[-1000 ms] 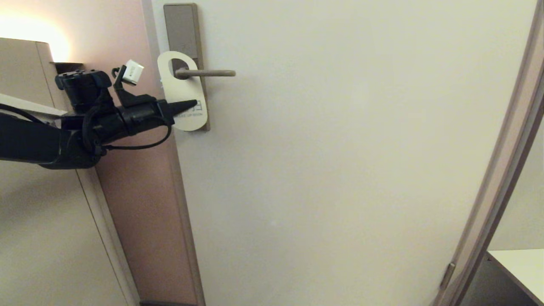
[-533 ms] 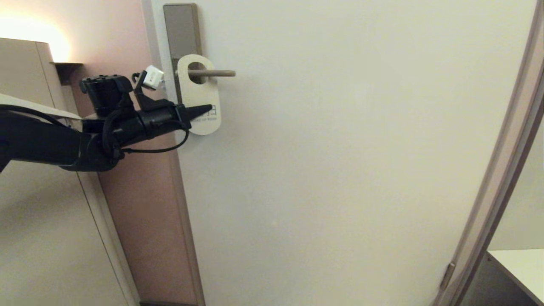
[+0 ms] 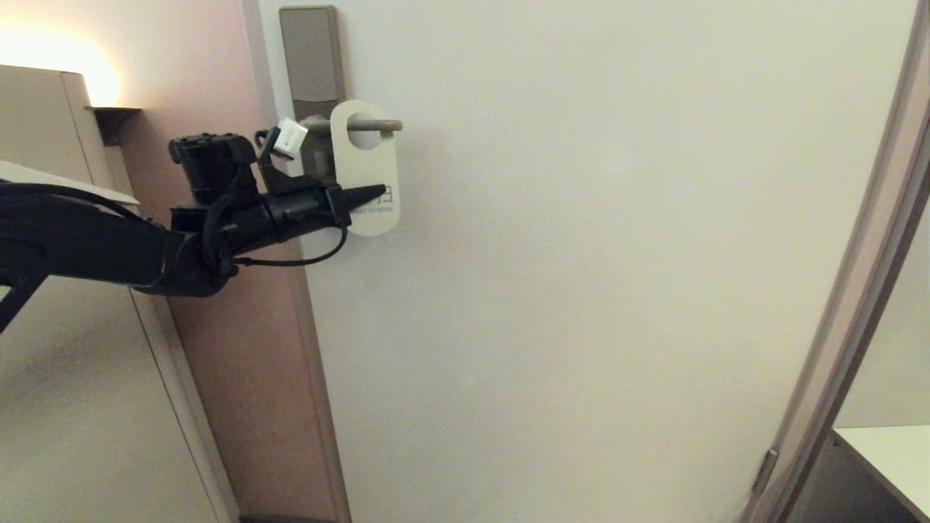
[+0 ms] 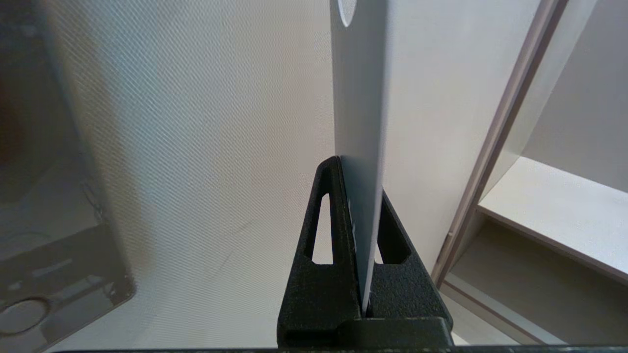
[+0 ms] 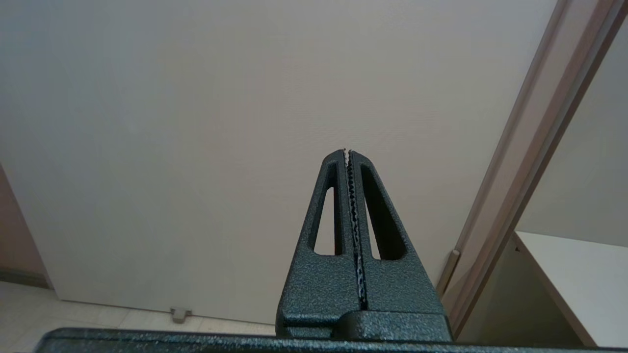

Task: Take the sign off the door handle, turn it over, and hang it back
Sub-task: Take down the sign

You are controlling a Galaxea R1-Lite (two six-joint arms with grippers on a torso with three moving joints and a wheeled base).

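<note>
At the door handle [image 3: 363, 125], the left gripper [image 3: 370, 195] is pinching the sign [image 3: 367, 174], its hole hanging near the lever's tip.

A matt, pale card sign [image 3: 367, 185] hangs on a brushed metal door handle [image 3: 378, 125] — gripped by the left pincer [image 4: 360, 196] of rough, grainy black plastic — against a smooth, matt door [image 3: 581, 290].

We see a pale door [image 3: 581, 254], its frame [image 3: 843, 349] at right, a pinkish wall [image 3: 218, 349] at left, and a white shelf [image 3: 890, 454] lower right.
</note>
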